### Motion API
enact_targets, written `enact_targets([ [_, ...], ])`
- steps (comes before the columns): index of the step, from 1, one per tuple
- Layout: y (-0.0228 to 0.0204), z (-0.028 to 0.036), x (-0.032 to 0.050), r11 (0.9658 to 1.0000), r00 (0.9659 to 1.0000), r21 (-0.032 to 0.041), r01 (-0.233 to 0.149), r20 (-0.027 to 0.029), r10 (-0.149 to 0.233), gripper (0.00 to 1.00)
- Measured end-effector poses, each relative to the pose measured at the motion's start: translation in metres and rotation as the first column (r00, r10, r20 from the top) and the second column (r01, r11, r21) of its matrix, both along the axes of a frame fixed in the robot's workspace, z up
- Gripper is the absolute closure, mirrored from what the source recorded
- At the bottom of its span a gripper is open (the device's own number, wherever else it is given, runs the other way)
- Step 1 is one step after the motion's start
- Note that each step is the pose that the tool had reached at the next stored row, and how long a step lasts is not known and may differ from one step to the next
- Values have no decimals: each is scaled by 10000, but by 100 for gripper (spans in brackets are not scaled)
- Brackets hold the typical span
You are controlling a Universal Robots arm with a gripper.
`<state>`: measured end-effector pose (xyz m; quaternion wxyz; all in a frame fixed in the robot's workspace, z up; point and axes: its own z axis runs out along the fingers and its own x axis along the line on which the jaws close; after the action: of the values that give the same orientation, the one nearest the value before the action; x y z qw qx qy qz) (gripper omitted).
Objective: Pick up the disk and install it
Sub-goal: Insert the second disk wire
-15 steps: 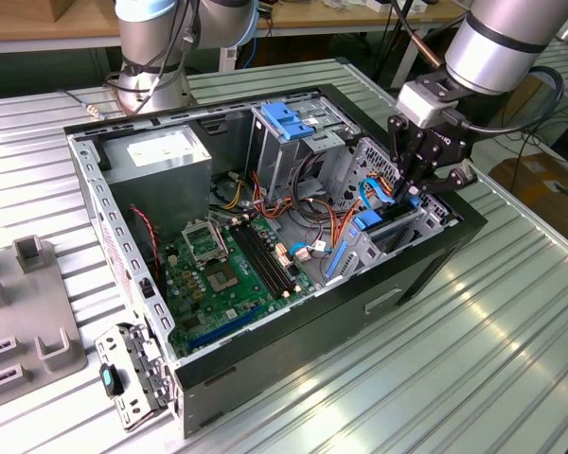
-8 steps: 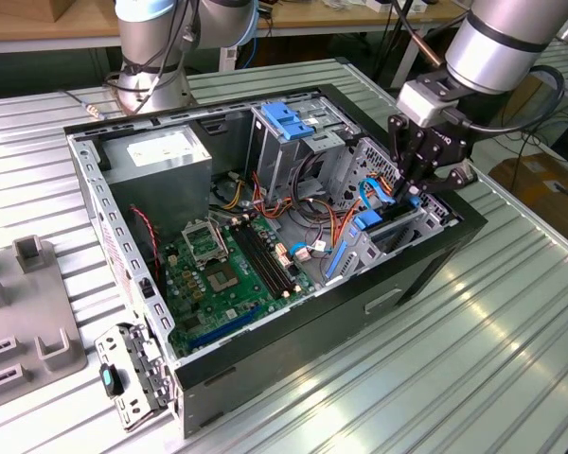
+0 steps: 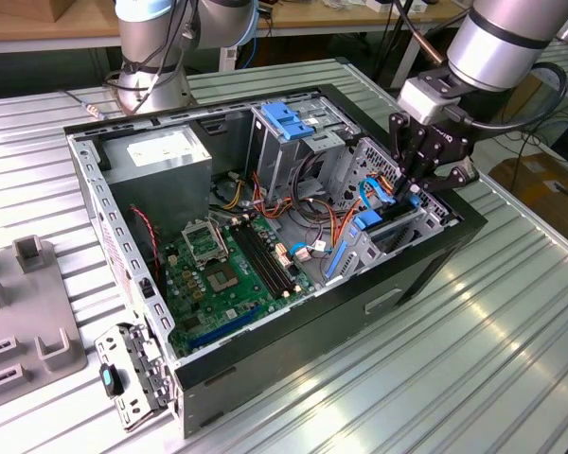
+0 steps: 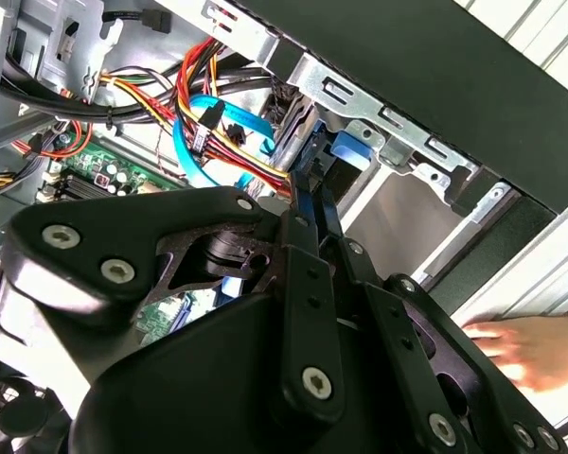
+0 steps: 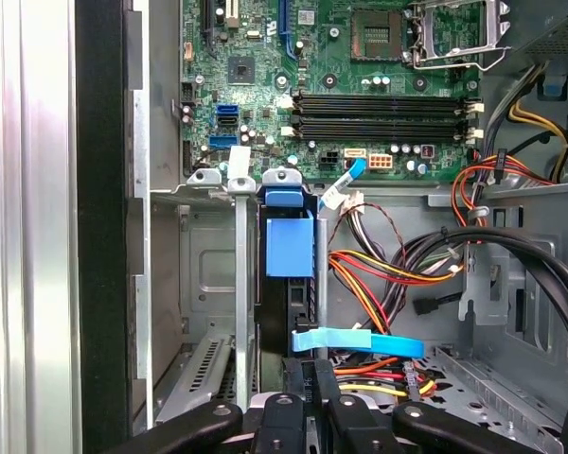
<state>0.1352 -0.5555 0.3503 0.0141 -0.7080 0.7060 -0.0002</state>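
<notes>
Inside the open computer case [image 3: 265,364], the disk [image 5: 290,248] stands on edge in the drive bay at the front corner. The gripper [image 3: 418,182] is clenched on its blue frame. The green motherboard [image 3: 222,274] lies nearby.

Silver-grey arm [image 3: 497,43], white wrist block [image 3: 434,95], black screw-studded gripper [image 3: 418,184].
</notes>
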Motion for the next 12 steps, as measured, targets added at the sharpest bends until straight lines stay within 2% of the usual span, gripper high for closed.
enact_targets([
  [6,0,29,0,10000,10000,0,0,0,0,84],
  [12,0,31,0,10000,10000,-1,0,0,0,84],
])
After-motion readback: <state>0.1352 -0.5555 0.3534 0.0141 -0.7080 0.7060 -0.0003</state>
